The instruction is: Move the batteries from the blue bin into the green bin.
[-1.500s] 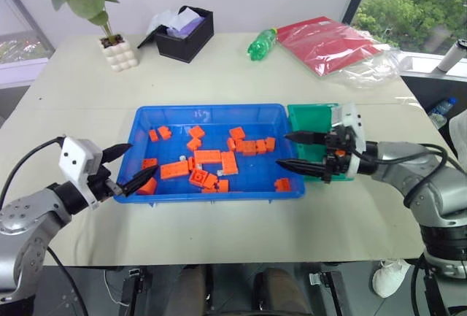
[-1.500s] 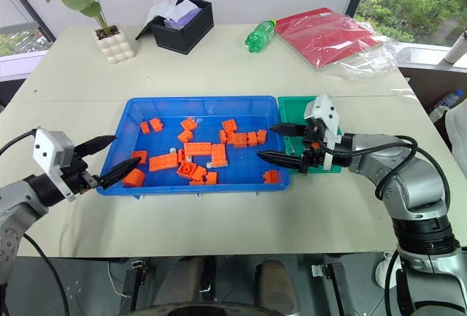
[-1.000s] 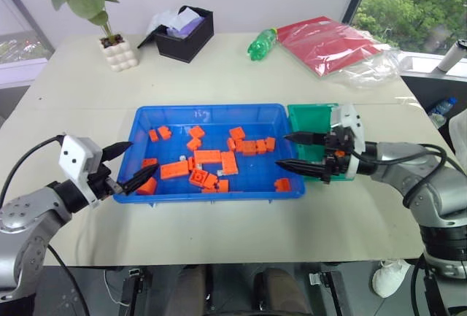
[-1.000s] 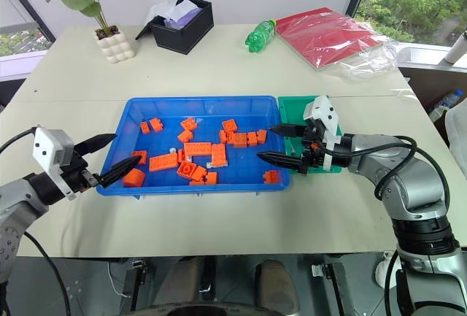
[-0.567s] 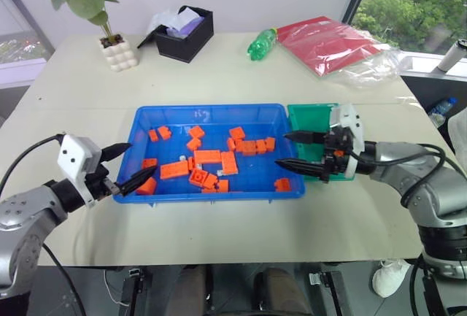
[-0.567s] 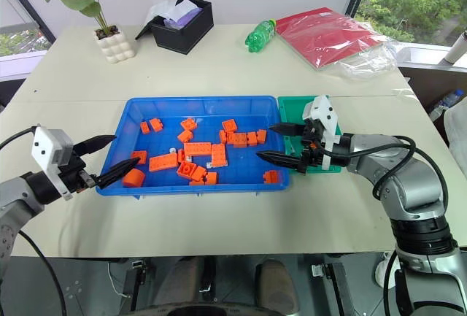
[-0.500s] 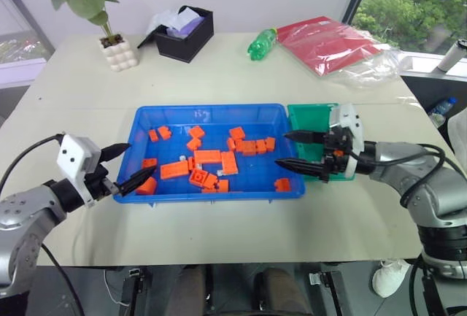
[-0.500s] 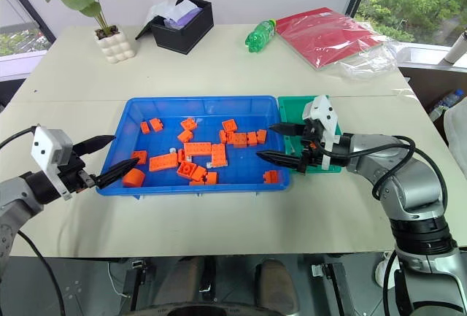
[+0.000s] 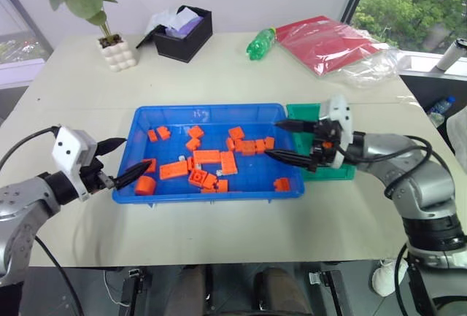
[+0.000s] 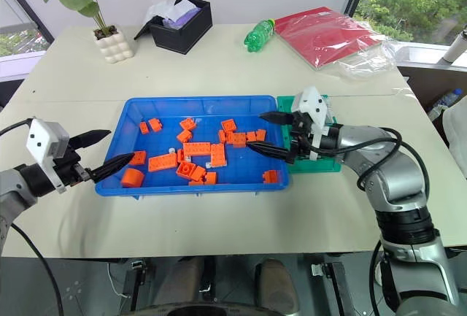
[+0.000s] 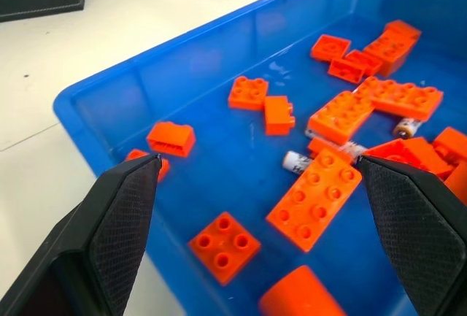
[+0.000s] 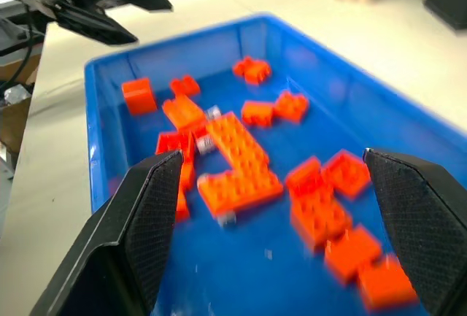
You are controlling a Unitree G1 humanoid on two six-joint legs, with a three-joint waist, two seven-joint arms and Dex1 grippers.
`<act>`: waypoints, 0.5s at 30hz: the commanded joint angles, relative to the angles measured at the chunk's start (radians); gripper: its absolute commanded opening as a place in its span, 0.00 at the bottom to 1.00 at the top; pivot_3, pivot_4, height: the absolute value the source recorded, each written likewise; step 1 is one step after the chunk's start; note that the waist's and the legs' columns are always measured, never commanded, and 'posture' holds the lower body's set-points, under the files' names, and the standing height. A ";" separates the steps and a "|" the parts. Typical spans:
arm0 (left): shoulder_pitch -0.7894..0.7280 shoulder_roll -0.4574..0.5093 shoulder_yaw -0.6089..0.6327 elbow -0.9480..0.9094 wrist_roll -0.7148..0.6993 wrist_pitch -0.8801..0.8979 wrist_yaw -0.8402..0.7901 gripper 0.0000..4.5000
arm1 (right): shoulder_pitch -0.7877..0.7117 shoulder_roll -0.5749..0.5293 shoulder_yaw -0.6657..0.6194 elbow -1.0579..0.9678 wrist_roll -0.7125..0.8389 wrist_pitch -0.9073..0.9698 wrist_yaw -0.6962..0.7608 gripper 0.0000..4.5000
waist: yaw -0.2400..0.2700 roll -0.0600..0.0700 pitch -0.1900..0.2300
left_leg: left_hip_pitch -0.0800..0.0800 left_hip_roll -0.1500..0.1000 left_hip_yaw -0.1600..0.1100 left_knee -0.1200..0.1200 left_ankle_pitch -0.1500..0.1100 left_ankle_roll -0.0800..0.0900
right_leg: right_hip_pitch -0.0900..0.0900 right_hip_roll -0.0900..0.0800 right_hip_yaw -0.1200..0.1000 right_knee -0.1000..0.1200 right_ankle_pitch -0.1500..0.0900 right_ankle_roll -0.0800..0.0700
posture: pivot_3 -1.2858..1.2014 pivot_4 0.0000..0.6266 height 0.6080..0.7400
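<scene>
A: Since the earlier frame, our right gripper (image 9: 290, 141) has swung leftward from over the green bin (image 9: 303, 114) to the right end of the blue bin (image 9: 211, 112), its fingers spread wide with nothing between them. Our left gripper (image 9: 122, 162) has drawn slightly left, to the bin's left rim.

B: And its state?

A: Also apart and empty. We judge both grippers held splayed so that either can close on a battery; the right one appears to be starting the next pick.

B: Where are the batteries?

A: In the blue bin, among the orange bricks (image 9: 208, 161). From the head views we can barely separate them. The left wrist view resolves two: one battery (image 11: 296, 160) lying beside a long brick, a second battery (image 11: 407, 128) farther along, partly tucked under bricks. The right wrist view shows a pale cylinder (image 12: 210, 114) against the brick cluster, though blurred.

B: What do the head views add?

A: The layout: the green bin touches the blue bin's right side, keeping each transfer short; whether it holds batteries we cannot tell. On the far side of the worktop (image 9: 241, 75) stand a potted plant (image 9: 109, 20), a black box (image 9: 182, 33), a green bottle (image 9: 261, 43) and a red bag (image 9: 325, 41), well apart from the task.
</scene>
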 commanded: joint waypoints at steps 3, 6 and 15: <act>-0.008 0.050 0.041 0.012 -0.026 0.003 -0.067 1.00 | -0.119 0.079 0.112 0.036 -0.071 -0.089 0.037 0.90 | 0.000 0.000 0.000 | 0.000 0.000 0.000 -0.001 0.000 0.000 | 0.000 0.000 0.000 0.000 0.000 0.000 | 0.52 0.24 1.00; -0.009 0.074 0.048 0.023 -0.033 0.004 -0.101 1.00 | -0.162 0.122 0.186 0.096 -0.135 -0.154 0.066 0.90 | 0.000 0.000 0.000 | 0.000 0.000 0.000 -0.001 0.000 0.000 | -0.001 0.000 0.000 0.000 0.000 0.000 | 0.52 0.24 1.00; -0.011 0.079 0.053 0.027 -0.018 -0.010 -0.114 1.00 | -0.289 0.311 0.371 0.382 -0.323 -0.366 0.123 0.90 | -0.012 0.000 0.001 | 0.000 0.000 0.000 0.000 0.000 0.000 | -0.002 0.000 0.000 0.004 0.000 0.000 | 0.52 0.24 1.00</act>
